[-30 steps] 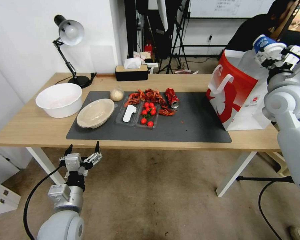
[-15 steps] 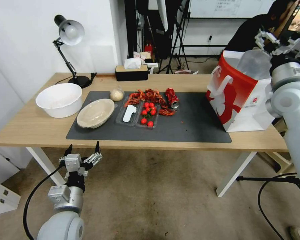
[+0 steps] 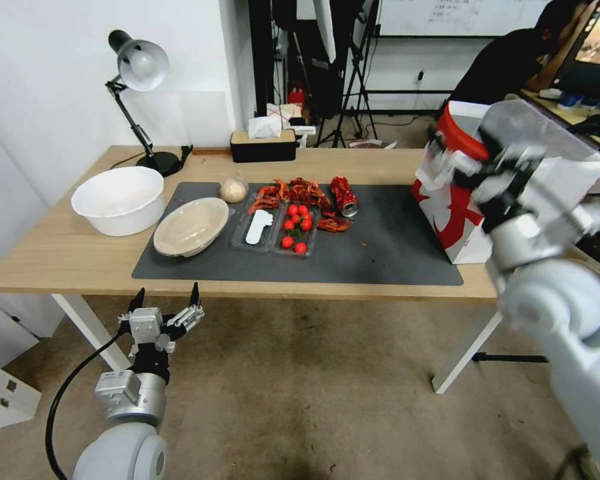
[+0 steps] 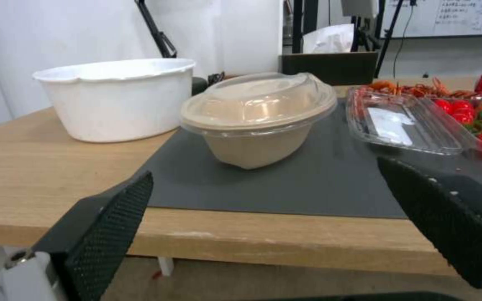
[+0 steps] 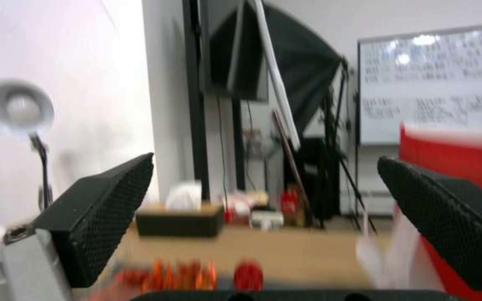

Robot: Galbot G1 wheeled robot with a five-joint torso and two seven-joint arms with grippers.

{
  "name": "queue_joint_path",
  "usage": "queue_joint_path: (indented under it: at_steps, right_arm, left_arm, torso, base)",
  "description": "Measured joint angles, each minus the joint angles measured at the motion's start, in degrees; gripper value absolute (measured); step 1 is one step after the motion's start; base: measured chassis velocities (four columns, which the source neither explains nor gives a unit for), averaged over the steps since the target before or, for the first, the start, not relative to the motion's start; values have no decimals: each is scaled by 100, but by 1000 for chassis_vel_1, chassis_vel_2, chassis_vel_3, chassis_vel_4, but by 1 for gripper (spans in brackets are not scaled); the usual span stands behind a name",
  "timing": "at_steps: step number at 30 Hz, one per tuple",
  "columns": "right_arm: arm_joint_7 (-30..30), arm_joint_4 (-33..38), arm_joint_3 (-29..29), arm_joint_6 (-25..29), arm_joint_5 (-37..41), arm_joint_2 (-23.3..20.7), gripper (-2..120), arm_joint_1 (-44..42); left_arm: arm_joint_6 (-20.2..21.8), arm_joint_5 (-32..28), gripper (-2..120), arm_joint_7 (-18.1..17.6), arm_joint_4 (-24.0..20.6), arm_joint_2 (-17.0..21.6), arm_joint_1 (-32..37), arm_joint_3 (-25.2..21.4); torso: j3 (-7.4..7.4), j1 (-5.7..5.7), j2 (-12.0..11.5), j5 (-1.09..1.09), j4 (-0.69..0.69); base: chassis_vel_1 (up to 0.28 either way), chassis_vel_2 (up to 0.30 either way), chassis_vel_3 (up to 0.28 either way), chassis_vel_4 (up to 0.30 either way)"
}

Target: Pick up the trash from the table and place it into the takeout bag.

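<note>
Left claw (image 3: 167,307): parked low in front of the table's near edge, a little above the tabletop's height, fingers spread wide with nothing between them; in the left wrist view its two black mesh pads (image 4: 107,225) frame the table edge.

Right claw (image 3: 477,177): up at the table's right end, in front of the takeout bag's near face and blurred in the head view; the right wrist view shows its pads (image 5: 101,209) wide apart and empty, pointed across the table.

Table (image 3: 67,253): long light-wood top on white legs, carrying a dark grey mat (image 3: 380,253) along its middle.

Beige bowl (image 3: 191,227): on the mat's left end, tilted, under a clear domed lid; it sits nearest the left claw.

White tub (image 3: 119,199): on bare wood just left of the beige bowl, off the mat.

Clear tray (image 3: 273,230): just right of the beige bowl, cherry tomatoes (image 3: 295,227) in its right half, a white piece lying in its left.

Small clear bag (image 3: 233,189): behind the tray's left corner, on the mat's far edge, a beige lump inside.

Crayfish shells (image 3: 293,192): red heap behind the tray, one loose piece beside the tomatoes.

Crushed red can (image 3: 343,195): on its side, just right of the shells, on the mat.

Takeout bag (image 3: 460,220): red and white, upright at the table's right end, beyond the mat's right edge, mouth open, partly hidden by the right arm.

Desk lamp (image 3: 139,67): far left corner of the table.

Tissue box (image 3: 263,143): black, at the table's far edge.
</note>
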Motion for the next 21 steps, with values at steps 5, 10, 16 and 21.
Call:
queue_joint_path:
  at_steps: [5, 10, 16, 21]
  right_arm:
    - [27, 49, -16, 6, -121, 54, 100, -130]
    - [189, 186, -61, 9, -464, 228, 100, -481]
    - [432, 333, -180, 195, -1141, 556, 100, -1182]
    - [517, 359, -344, 620, -1759, 981, 100, -2065]
  left_arm:
    - [-2, -2, 100, -1, 2, -1, -2, -1]
    - [-12, -11, 100, 1, 12, 6, -7, 1]
    - [-36, -22, 100, 3, 39, 37, -11, -3]
    - [-58, -25, 100, 15, 90, 50, -33, 4]
  torso:
    - [0, 0, 0, 0, 1]
    - [0, 0, 0, -3, 3]
    - [0, 0, 0, 0, 0]
    - [0, 0, 0, 3, -1]
  base:
    - [0, 0, 0, 0]
    - [0, 0, 0, 0]
    - [0, 0, 0, 0]
    - [0, 0, 0, 0]
